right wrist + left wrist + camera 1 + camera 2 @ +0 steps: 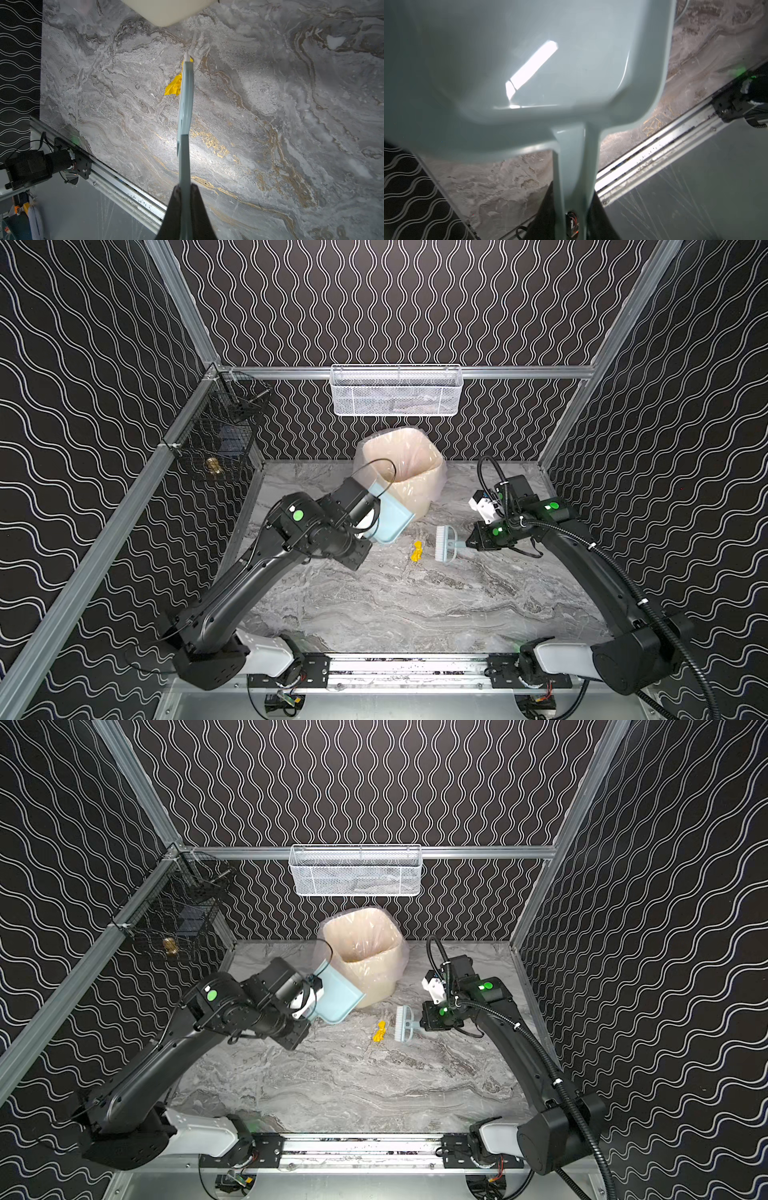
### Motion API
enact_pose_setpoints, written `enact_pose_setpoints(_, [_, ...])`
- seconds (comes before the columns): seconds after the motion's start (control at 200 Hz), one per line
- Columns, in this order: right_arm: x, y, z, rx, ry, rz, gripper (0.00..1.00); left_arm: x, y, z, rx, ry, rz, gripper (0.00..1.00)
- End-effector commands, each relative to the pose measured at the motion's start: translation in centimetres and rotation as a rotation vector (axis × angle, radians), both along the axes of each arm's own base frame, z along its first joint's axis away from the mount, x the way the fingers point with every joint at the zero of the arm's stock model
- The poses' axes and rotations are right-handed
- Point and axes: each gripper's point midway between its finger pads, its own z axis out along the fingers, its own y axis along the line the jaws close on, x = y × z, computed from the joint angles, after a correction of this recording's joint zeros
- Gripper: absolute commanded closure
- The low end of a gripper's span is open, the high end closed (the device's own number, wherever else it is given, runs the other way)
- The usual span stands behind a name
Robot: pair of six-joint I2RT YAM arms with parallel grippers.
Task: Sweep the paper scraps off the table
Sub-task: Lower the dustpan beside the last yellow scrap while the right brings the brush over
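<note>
Mid-frame, right gripper (467,542) pinched the brush (446,543) by a yellow scrap (417,551); left gripper (572,207) clamped the dustpan (390,514) beside the bin (415,477), likely for emptying.

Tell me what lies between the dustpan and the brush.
A yellow scrap, close to the brush bristles; otherwise bare table. Both top views show it.

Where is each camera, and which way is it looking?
Top views: up high at the robot's end, looking down at the table, bin and both whole arms.
Left wrist: on the left arm, looking along the left gripper at the dustpan it grips; fingers show.
Right wrist: on the right arm, looking along the right gripper and brush to the yellow scrap; fingers show.
Shared: both wrist views catch the table and front rail; the scrap shows in both top views too.
</note>
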Motion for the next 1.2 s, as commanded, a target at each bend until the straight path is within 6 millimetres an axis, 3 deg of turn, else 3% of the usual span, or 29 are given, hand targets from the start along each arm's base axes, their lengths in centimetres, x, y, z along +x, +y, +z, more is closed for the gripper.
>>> enact_pose_setpoints(0.0, [0.8, 2.3, 0.2, 0.056, -0.01, -0.008, 1.0, -1.9, -1.2, -1.8, -0.125, 0.094, 0.054, 1.0])
enact_pose_setpoints(0.2, [0.9, 6.5, -1.0, 0.177, 0.04, -0.002, 1.0, -3.7, -0.9, -5.8, -0.141, 0.195, 0.101, 1.0])
enact_pose_setpoints(0.511, [2.2, 7.8, -5.1, 0.199, 0.149, -0.042, 1.0, -4.5, -2.6, -10.5, -0.143, 0.316, 0.079, 1.0])
enact_pose_setpoints(0.676, [1.1, 6.2, -7.6, 0.177, 0.235, -0.115, 1.0, -4.5, -3.5, -12.2, -0.141, 0.355, 0.054, 1.0])
enact_pose_setpoints(0.721, [1.2, 4.7, -8.1, 0.173, 0.254, -0.163, 1.0, -4.5, -3.6, -12.6, -0.138, 0.359, 0.046, 1.0])
enact_pose_setpoints(0.816, [-0.1, 3.2, -9.0, 0.161, 0.298, -0.188, 1.0, -4.5, -4.0, -13.6, -0.128, 0.381, 0.026, 1.0])
enact_pose_setpoints(0.986, [-2.6, 1.1, -8.6, 0.137, 0.341, -0.207, 1.0, -4.3, -4.9, -15.0, -0.112, 0.41, -0.014, 1.0])
enact_pose_setpoints(1.016, [-3.6, 0.6, -9.3, 0.12, 0.369, -0.212, 1.0, -4.2, -5.0, -15.2, -0.108, 0.416, -0.019, 1.0])
enact_pose_setpoints(1.121, [-4.4, -0.1, -8.0, 0.108, 0.349, -0.196, 1.0, -4.1, -5.5, -16.0, -0.102, 0.432, -0.038, 1.0])
enact_pose_setpoints(1.196, [-3.4, -0.1, -5.4, 0.103, 0.29, -0.175, 1.0, -4.2, -5.7, -16.7, -0.095, 0.448, -0.056, 1.0])
